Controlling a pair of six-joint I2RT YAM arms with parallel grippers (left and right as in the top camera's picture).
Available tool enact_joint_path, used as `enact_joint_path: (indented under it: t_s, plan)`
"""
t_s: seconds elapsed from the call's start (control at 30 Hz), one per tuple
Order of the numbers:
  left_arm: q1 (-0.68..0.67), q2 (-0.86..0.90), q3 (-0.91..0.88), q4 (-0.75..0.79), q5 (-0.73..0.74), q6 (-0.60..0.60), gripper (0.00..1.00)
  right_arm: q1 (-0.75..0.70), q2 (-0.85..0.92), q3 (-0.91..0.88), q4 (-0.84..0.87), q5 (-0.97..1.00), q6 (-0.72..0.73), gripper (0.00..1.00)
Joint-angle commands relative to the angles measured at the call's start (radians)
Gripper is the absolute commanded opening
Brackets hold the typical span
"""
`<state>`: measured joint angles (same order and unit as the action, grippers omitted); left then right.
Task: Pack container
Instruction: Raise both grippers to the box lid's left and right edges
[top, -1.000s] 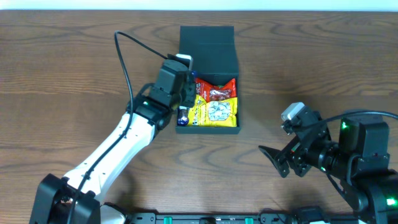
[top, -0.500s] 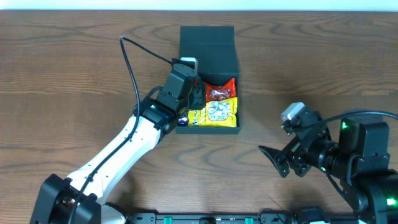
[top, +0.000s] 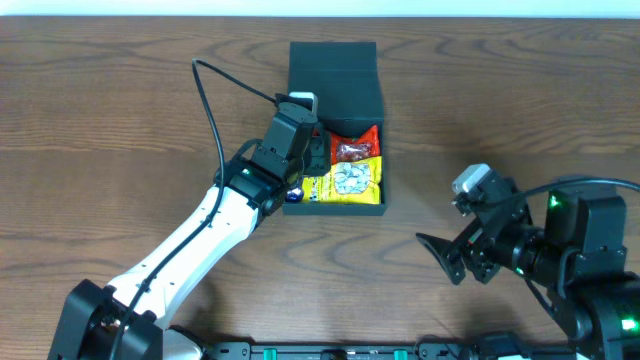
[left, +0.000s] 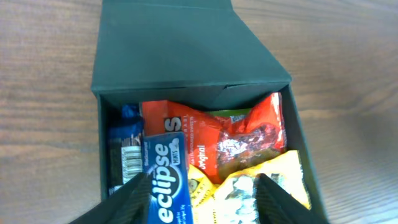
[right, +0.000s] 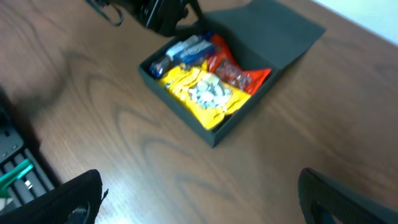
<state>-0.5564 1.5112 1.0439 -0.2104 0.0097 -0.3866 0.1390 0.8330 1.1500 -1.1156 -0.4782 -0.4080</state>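
Note:
The dark teal container (top: 335, 209) stands open at the middle of the table, its lid (left: 180, 50) folded back on the far side. Inside lie a red snack packet (left: 230, 134), a yellow packet (left: 261, 193), a dark blue packet (left: 124, 152) and a blue Eclipse gum pack (left: 171, 180). My left gripper (left: 205, 186) hovers open over the container's left half. The gum pack lies against its left finger, with a wide gap to the right finger. My right gripper (top: 450, 255) stands open over bare table to the right, well away from the container (right: 211, 124).
The left arm's black cable (top: 215, 100) loops over the table left of the container. Wood-grain tabletop (top: 500, 110) surrounds the container on all sides. The right arm's body (top: 580, 250) fills the lower right corner.
My left gripper has shifted right and slightly down, further over the container's left side, and its jaws stand wider. The right arm has not moved.

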Motion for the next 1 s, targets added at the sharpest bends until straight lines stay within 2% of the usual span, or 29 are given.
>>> enact_joint_path:
  t_s: [0.0, 0.03, 0.07, 0.1, 0.13, 0.3, 0.43, 0.6, 0.67, 0.77, 0.83, 0.93, 0.97]
  plan:
    - [0.003, -0.002, 0.016, -0.008, -0.021, 0.006, 0.38, -0.008, -0.002, 0.002, 0.019, -0.012, 0.011, 0.99]
    - [0.007, -0.002, 0.016, -0.014, -0.020, 0.006, 0.24, -0.008, -0.002, 0.002, 0.019, -0.012, 0.011, 0.99]
    - [0.014, -0.002, 0.016, -0.026, -0.020, 0.006, 0.15, -0.008, -0.002, 0.002, 0.020, -0.012, 0.011, 0.99]
    - [0.021, -0.002, 0.016, -0.034, -0.020, 0.006, 0.07, -0.009, -0.002, 0.002, 0.019, -0.011, 0.011, 0.99]
    - [0.033, -0.002, 0.016, -0.051, -0.021, 0.006, 0.06, -0.008, -0.002, 0.002, 0.019, -0.012, 0.011, 0.99]
    - [0.120, -0.002, 0.016, -0.073, -0.021, 0.082, 0.06, -0.008, -0.002, 0.002, 0.020, -0.055, 0.011, 0.99]
    - [0.206, -0.002, 0.016, -0.068, 0.000, 0.098, 0.06, -0.008, 0.010, 0.002, 0.071, -0.130, 0.011, 0.99]
    - [0.328, 0.000, 0.016, 0.032, 0.151, 0.129, 0.06, -0.008, 0.088, 0.002, 0.198, -0.128, 0.043, 0.99]
    - [0.372, 0.000, 0.016, 0.088, 0.184, 0.119, 0.06, -0.008, 0.155, 0.002, 0.258, -0.127, 0.056, 0.90]
    - [0.419, 0.000, 0.016, 0.178, 0.194, 0.117, 0.06, -0.008, 0.308, 0.002, 0.372, -0.121, 0.056, 0.82]
    - [0.433, 0.003, 0.016, 0.212, 0.193, 0.116, 0.06, -0.008, 0.417, 0.002, 0.481, -0.121, 0.084, 0.82]
    - [0.438, 0.021, 0.025, 0.239, 0.193, 0.109, 0.05, -0.009, 0.544, 0.002, 0.638, -0.121, 0.162, 0.90]
    - [0.438, 0.030, 0.029, 0.245, 0.192, 0.110, 0.06, -0.009, 0.576, 0.002, 0.679, -0.121, 0.182, 0.90]
